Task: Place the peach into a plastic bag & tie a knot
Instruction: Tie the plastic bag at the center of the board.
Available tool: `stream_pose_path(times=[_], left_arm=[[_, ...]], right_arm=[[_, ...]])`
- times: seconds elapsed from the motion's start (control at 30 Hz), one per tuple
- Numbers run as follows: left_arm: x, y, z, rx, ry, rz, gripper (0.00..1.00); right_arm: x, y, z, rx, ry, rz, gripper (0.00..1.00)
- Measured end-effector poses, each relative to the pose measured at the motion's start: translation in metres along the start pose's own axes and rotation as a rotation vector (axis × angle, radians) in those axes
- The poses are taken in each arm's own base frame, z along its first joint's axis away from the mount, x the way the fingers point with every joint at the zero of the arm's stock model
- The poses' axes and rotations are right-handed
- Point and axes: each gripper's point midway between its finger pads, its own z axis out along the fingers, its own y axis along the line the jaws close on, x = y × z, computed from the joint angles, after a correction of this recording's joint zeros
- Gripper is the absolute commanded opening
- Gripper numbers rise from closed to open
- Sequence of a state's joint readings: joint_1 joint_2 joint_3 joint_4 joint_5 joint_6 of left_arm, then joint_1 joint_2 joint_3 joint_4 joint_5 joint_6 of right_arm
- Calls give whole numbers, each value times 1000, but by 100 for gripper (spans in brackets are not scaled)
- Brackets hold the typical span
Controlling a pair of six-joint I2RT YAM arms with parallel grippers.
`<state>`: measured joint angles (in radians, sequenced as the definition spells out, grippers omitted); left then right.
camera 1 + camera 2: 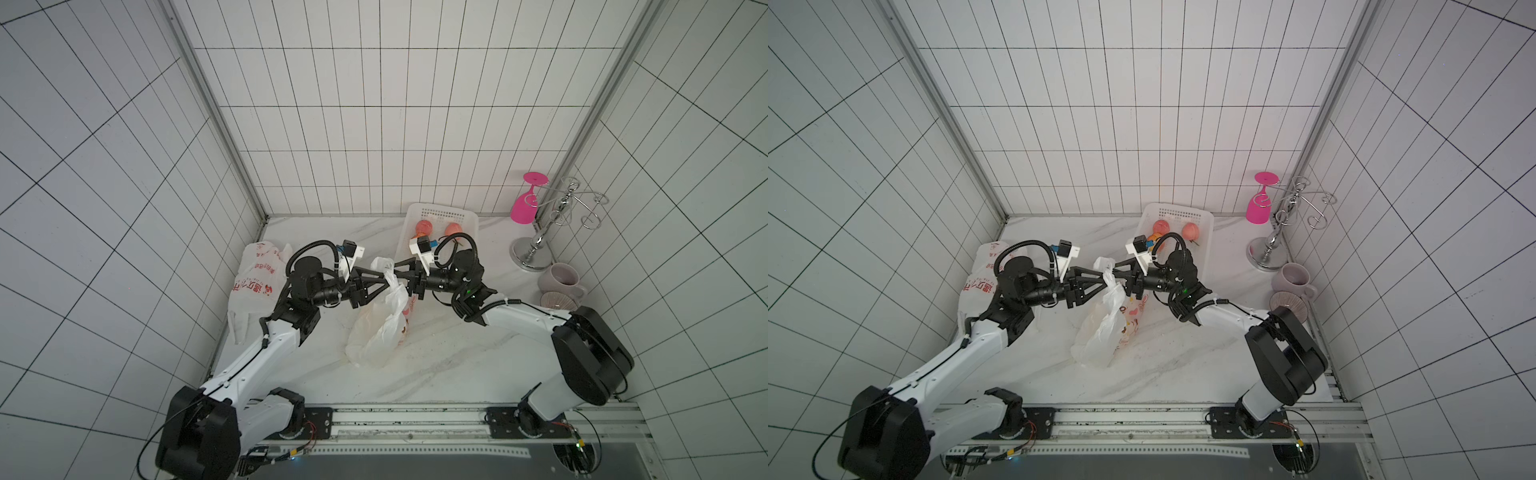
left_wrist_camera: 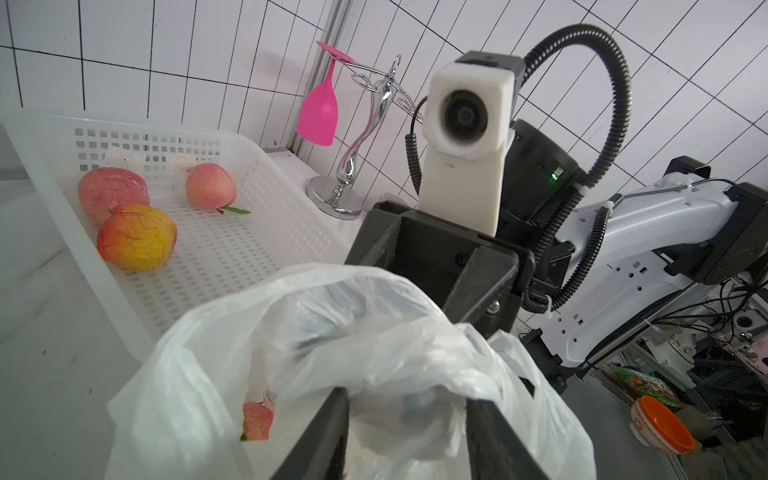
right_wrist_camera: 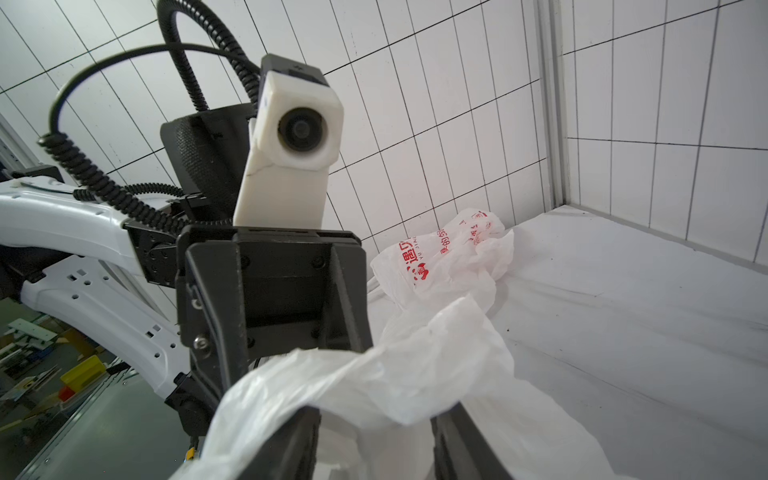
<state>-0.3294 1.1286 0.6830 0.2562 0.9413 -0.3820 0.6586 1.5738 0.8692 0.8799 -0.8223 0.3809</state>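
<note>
L gripper (image 1: 384, 281) & R gripper (image 1: 398, 269) were at bag (image 1: 376, 336) neck, plastic between jaws; clamped or not, could not tell. Thin plastic could slip out, leaving knot loose.

Pink glass (image 1: 524, 208) hangs on chrome rack (image 1: 540, 237); mug (image 1: 560, 281) beside base; printed bag (image 1: 255, 279) apart.

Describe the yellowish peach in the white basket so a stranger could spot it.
At the back of the marble-patterned table a white perforated plastic basket stands beside a chrome glass rack. Three peaches lie in it; the yellow-orange peach alone has yellow skin, unlike the rough pink peach and the smooth pink peach.
</note>
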Motion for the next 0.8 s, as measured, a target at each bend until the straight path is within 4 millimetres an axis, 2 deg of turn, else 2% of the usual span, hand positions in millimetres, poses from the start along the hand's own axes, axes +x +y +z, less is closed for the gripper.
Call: stream_pose_path(times=[0.3, 0.43, 0.53, 0.67, 0.8], left_arm=[[6, -6, 1, 29, 12, -11, 45], [6, -9, -1, 30, 11, -9, 61], [9, -9, -3, 15, 20, -15, 63], [11, -4, -8, -19, 26, -34, 61], [13, 0, -11, -39, 33, -53, 48]], right_arm=[[0, 2, 2, -6, -5, 21, 48], [-3, -1, 0, 1, -16, 17, 48], [-5, -1, -1, 2, -21, 17, 48], [-5, -1, -1, 1, -21, 21, 48], [-5, -2, -1, 5, -22, 21, 48]])
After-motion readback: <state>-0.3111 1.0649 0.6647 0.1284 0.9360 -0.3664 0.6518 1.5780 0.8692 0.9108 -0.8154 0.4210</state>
